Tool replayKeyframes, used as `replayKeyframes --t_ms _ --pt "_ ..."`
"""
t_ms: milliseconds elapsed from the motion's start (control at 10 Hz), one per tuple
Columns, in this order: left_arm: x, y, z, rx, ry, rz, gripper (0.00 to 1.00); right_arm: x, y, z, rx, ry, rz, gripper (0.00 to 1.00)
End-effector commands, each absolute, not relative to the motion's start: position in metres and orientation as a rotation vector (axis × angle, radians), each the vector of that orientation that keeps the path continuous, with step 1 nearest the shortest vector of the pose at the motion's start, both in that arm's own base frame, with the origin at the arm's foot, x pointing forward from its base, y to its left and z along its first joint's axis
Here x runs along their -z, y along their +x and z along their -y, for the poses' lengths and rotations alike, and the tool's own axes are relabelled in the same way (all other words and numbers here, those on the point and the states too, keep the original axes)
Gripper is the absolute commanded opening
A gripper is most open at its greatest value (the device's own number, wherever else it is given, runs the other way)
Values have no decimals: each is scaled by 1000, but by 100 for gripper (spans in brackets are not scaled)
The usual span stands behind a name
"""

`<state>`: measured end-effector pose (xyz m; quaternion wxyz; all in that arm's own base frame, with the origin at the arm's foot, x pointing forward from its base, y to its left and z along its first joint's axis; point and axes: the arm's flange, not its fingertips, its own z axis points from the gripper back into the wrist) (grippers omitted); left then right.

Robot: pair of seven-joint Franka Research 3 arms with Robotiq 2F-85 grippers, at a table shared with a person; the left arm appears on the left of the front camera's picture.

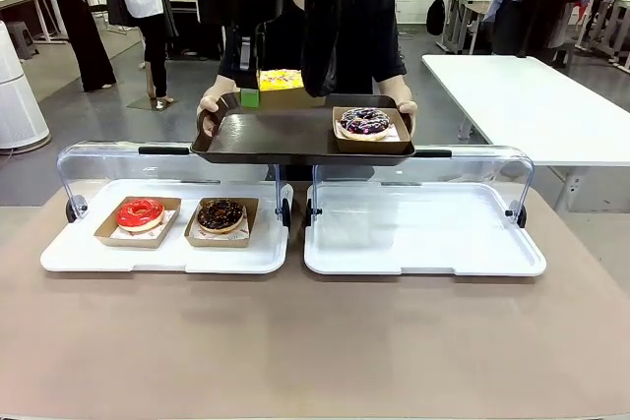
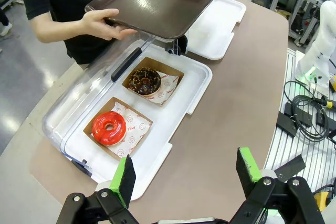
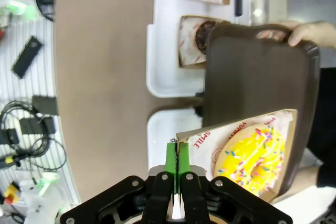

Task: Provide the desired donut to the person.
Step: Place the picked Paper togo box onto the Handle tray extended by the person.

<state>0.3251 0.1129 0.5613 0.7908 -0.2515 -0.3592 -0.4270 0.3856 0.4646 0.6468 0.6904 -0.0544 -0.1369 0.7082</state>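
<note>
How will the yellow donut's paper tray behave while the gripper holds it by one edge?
The paper tray is thin card, so it will probably sag away from the right gripper, which pinches only its rim. The yellow donut looks heavy for it and may slide if tilted.

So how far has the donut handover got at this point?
Done: a purple-iced sprinkled donut in a cardboard tray already sits on the dark brown serving tray the person holds. In hand: the right hand is shut on the edge of the cardboard tray with the yellow sprinkled donut, held over that serving tray. Left: lowering and releasing it. The left hand is open.
</note>
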Motion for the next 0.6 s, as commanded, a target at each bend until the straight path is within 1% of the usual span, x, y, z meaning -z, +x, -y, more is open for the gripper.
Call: replayKeyframes --t_ms 0,200,500 --pt "-561 324 -115 930 -549 789 100 -631 418 -485 -1578 -110 350 1" --pt "-561 324 -115 930 -549 789 100 -602 448 -485 -1555 -108 358 1" --pt "-561 324 -115 930 -549 789 100 -578 462 -481 -1561 -103 360 1"
